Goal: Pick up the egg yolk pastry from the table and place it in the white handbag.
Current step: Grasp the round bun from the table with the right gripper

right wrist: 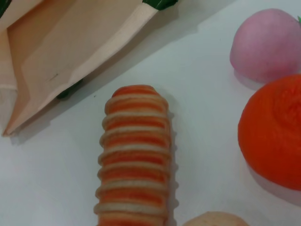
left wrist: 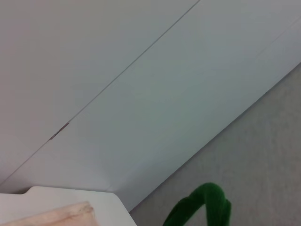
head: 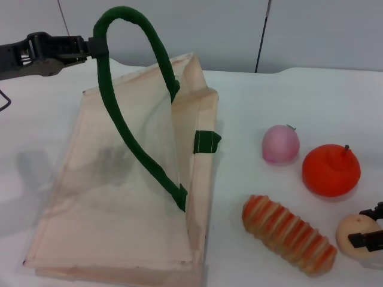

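Observation:
The egg yolk pastry (head: 349, 232) is a small tan ball on the table at the front right; in the right wrist view only its top (right wrist: 216, 220) shows. My right gripper (head: 359, 227) is right over it, open, with black fingers (head: 366, 240) on either side of its right part. The white handbag (head: 119, 197) lies at the left, its upper side lifted. My left gripper (head: 91, 46) is shut on the dark green handle (head: 128, 18) at the back left and holds it up. The handle (left wrist: 202, 207) and a bag corner (left wrist: 61, 214) show in the left wrist view.
A striped orange-and-cream bread (head: 288, 234) lies just left of the pastry, also in the right wrist view (right wrist: 134, 155). An orange fruit (head: 330, 170) and a pink fruit (head: 280, 144) sit behind it. The bag's second handle (head: 206, 141) lies on the table.

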`<control>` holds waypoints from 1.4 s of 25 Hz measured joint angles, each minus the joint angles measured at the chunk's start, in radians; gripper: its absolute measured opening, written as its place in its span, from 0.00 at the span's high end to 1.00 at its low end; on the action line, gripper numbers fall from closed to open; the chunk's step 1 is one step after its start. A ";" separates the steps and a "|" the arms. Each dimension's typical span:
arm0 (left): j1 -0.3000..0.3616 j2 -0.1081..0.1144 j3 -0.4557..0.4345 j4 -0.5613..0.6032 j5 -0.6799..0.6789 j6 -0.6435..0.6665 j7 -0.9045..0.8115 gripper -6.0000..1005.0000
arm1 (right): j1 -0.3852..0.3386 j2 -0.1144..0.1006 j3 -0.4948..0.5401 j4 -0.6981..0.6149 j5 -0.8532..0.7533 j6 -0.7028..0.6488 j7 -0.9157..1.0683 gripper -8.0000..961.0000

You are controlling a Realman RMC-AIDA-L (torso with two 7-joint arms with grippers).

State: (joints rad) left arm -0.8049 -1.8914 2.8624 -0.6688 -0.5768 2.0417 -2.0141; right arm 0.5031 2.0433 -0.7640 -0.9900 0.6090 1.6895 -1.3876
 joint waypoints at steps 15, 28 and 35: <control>-0.001 0.000 0.000 0.000 -0.001 0.000 -0.002 0.87 | -0.006 0.000 0.000 -0.036 0.002 0.027 0.001 0.35; -0.005 0.000 0.000 0.002 -0.002 0.000 -0.011 0.87 | -0.008 -0.003 0.005 -0.079 0.011 0.061 0.001 0.44; -0.011 0.001 0.002 0.003 -0.002 0.004 -0.013 0.87 | -0.021 -0.004 0.032 -0.238 0.119 0.137 0.001 0.46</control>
State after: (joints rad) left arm -0.8162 -1.8906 2.8641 -0.6662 -0.5784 2.0456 -2.0271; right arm 0.4824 2.0397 -0.7319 -1.2282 0.7277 1.8262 -1.3867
